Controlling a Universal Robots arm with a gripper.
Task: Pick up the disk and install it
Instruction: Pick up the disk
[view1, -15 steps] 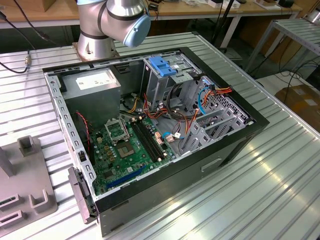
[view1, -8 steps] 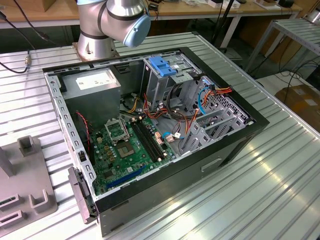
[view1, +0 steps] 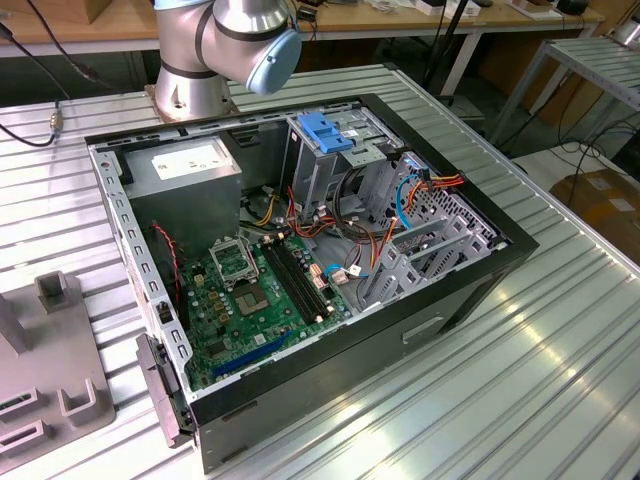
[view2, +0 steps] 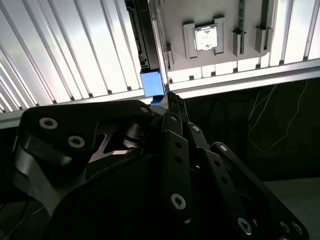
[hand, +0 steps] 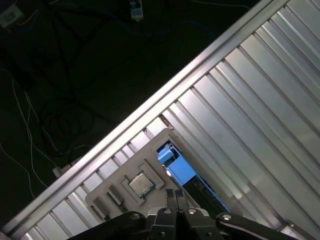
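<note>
The disk (blue-railed) sits just beside the pincer.

End effector angled downward, fingers pressed together

Exterior view: bright, even light from above. Broad white glare bands streak the ribbed aluminium desk; the open black computer case holds soft shadow along its inner walls. Both wrist views: the desk slats wash out to near white, the area beyond the desk edge falls almost black, and the black metal hand sits in dim silhouette.
</note>
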